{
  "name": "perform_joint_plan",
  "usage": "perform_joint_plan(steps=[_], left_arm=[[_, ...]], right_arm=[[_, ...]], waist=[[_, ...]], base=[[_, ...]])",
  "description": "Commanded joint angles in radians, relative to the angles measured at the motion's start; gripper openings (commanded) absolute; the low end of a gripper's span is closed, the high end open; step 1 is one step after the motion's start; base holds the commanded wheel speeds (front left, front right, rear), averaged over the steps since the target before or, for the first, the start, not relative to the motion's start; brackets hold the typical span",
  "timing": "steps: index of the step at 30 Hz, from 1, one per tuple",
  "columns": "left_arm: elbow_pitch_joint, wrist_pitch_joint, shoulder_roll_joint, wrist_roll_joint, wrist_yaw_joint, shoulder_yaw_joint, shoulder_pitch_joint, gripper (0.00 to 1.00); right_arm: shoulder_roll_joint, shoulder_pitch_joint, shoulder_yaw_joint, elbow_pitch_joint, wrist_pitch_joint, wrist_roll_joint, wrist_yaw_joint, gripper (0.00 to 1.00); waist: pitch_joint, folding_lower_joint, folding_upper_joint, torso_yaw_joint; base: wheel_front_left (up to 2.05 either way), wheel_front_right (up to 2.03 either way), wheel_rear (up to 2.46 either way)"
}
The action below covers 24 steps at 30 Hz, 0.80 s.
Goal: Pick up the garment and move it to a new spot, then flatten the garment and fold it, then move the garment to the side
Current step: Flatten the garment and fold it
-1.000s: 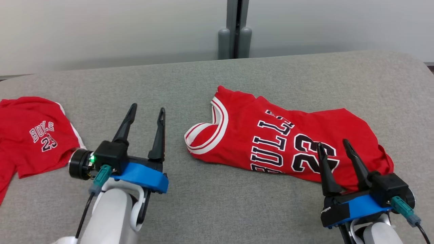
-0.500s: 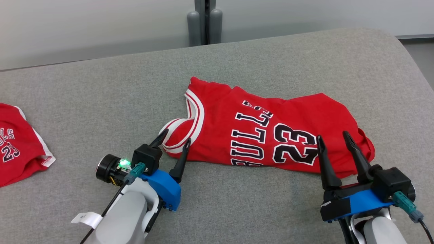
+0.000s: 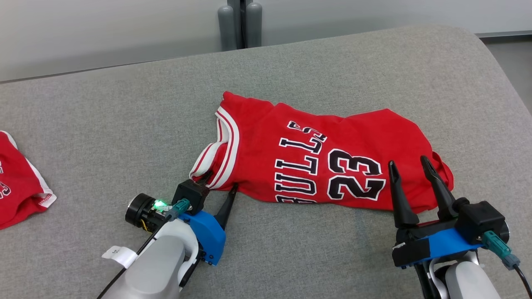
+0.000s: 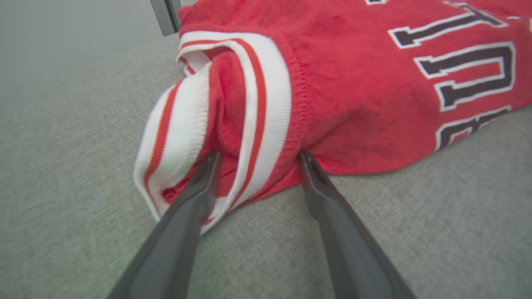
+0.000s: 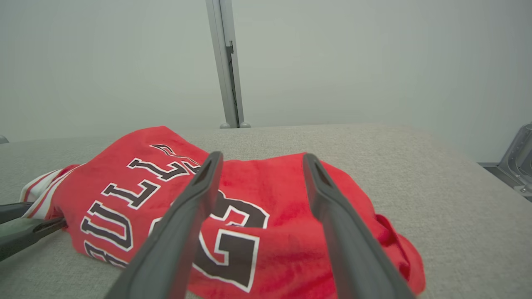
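Note:
A red jersey (image 3: 316, 162) with "BULLS 23" lettering lies rumpled on the grey padded table (image 3: 124, 124). My left gripper (image 3: 221, 181) is open at its near left corner. In the left wrist view the two fingers straddle the white-and-red striped trim (image 4: 266, 104), with the left gripper (image 4: 258, 157) touching the cloth at table level. My right gripper (image 3: 409, 166) hovers open over the jersey's near right end. The right wrist view looks past the right gripper (image 5: 262, 157) to the jersey (image 5: 137, 195), where the left gripper's fingers (image 5: 25, 236) show at the left edge.
A second red garment (image 3: 16, 191) with a white stripe lies at the table's far left. Two grey posts (image 3: 237, 25) stand behind the table against a pale wall. The table's rounded right edge (image 3: 505, 83) is close to the jersey. A metal bracket (image 5: 519, 158) shows beyond it.
The head camera has swung right, sliding everything left in view. My left gripper has reached forward and down to the jersey's striped trim and now straddles it. The right gripper has held its place.

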Motion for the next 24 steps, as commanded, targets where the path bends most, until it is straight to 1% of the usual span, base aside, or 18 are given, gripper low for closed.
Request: perform_joint_plan(steps=[1,2,7,13,18,24], left_arm=[[0.011,-0.005,-0.004,-0.013,-0.001,-0.007,-0.022,0.49],[0.015,-0.005,-0.007,-0.021,-0.001,-0.012,-0.026,0.01],[-0.035,-0.005,-0.013,-0.051,-0.001,0.008,-0.026,0.0],[-0.178,-0.005,-0.013,-0.038,0.002,0.08,0.048,0.0],[-0.32,-0.005,0.014,-0.004,0.017,0.146,0.14,0.0],[-0.455,-0.005,0.063,0.019,0.04,0.202,0.256,0.0]], right_arm=[[-0.001,-0.007,-0.002,-0.004,0.0,0.006,0.0,1.0],[-0.001,-0.005,-0.003,-0.004,0.0,0.006,0.0,1.0],[-0.001,0.016,-0.011,-0.007,0.0,0.008,0.0,1.0],[-0.001,0.048,-0.013,0.007,0.0,0.012,0.0,1.0],[-0.001,0.082,-0.02,0.017,0.0,0.025,0.0,1.0],[-0.001,0.109,-0.025,0.023,0.0,0.034,0.0,1.0]], waist=[[-0.004,0.0,-0.0001,0.001],[-0.007,0.0,-0.0001,0.003],[-0.033,0.0,-0.0001,0.031],[-0.103,0.0,-0.0001,0.093],[-0.16,0.0,-0.0001,0.161],[-0.2,0.0,-0.0001,0.245]], base=[[0.0,0.0,0.0],[0.0,0.0,0.0],[0.0,0.0,0.0],[0.0,0.0,0.0],[0.0,0.0,0.0],[0.0,0.0,0.0]])
